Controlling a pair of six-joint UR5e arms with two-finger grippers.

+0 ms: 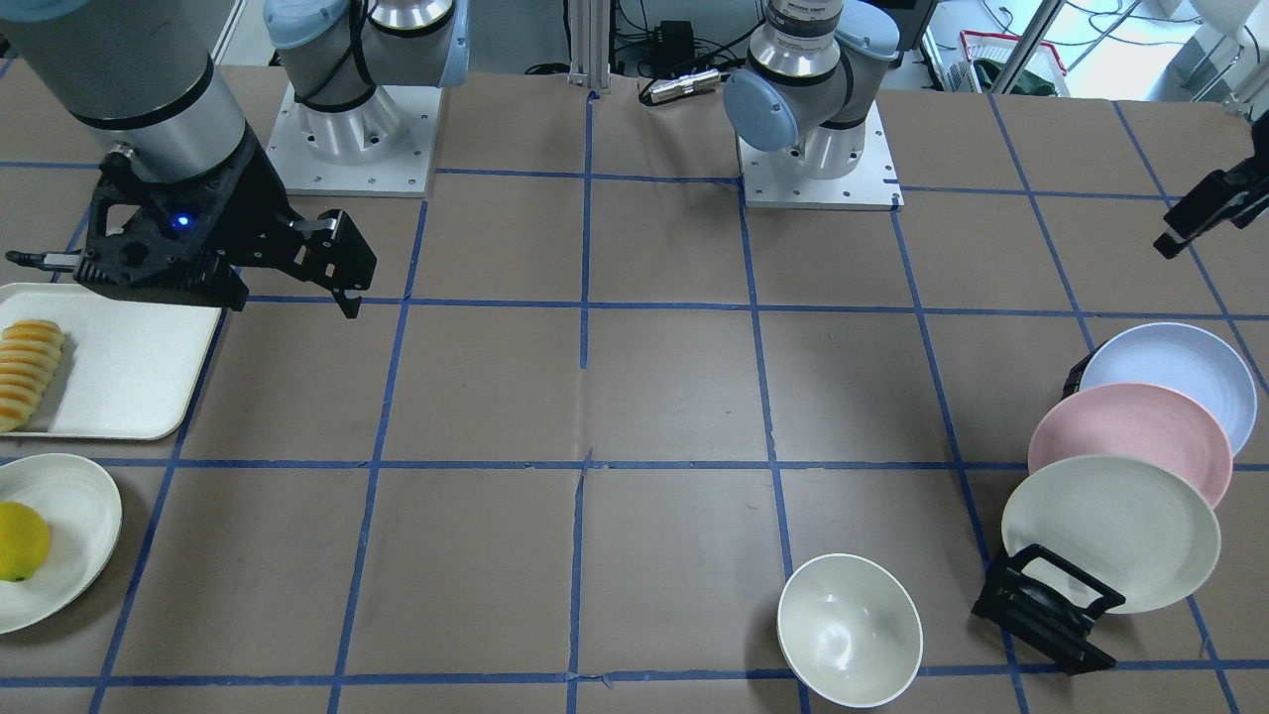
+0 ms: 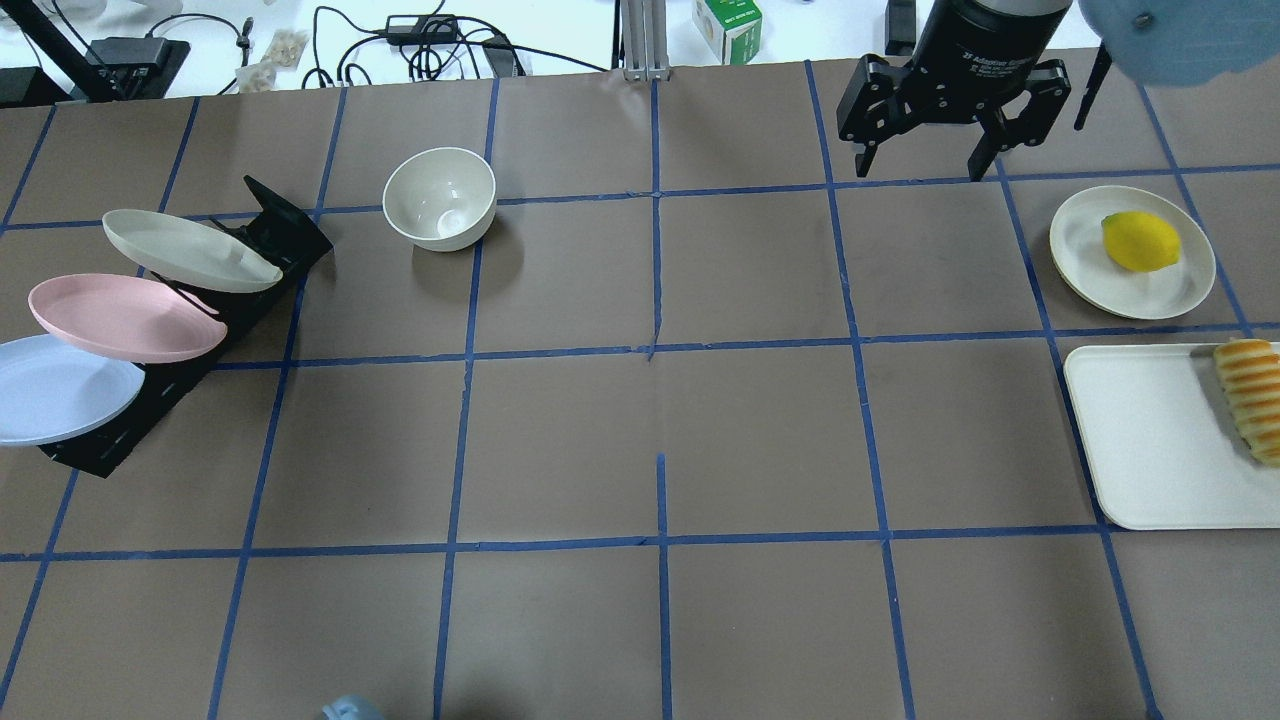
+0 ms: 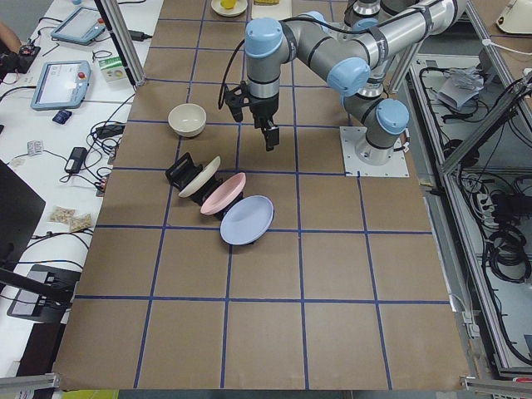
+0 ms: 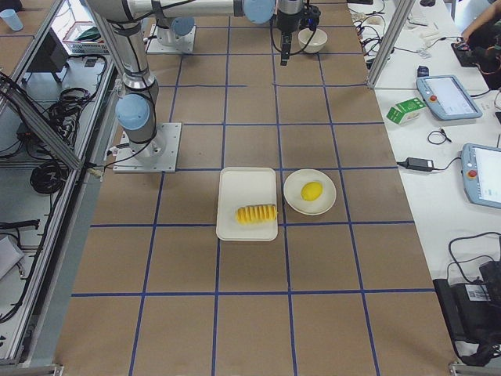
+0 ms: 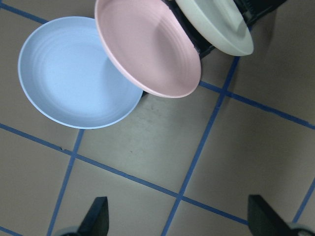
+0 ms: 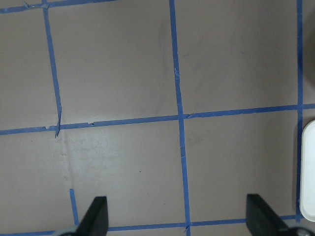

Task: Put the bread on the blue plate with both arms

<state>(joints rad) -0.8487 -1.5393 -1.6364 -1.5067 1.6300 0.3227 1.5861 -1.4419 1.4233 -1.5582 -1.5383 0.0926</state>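
Observation:
The bread (image 2: 1250, 395), a ridged yellow-orange loaf, lies on a white tray (image 2: 1150, 440) at the table's right end; it also shows in the front view (image 1: 30, 372). The blue plate (image 5: 74, 73) leans in a black rack at the left end, lowest of three plates (image 2: 55, 390). My left gripper (image 5: 179, 221) is open and empty, hovering above the table just beside the blue plate. My right gripper (image 2: 918, 165) is open and empty, high above the table on the far side, left of the lemon's plate; its wrist view shows only bare table and the tray's edge (image 6: 307, 172).
A pink plate (image 5: 147, 49) and a cream plate (image 5: 216, 24) overlap above the blue one in the rack (image 2: 270, 235). A white bowl (image 2: 440, 197) stands near the rack. A lemon (image 2: 1140, 240) sits on a cream plate (image 2: 1080, 250) beside the tray.

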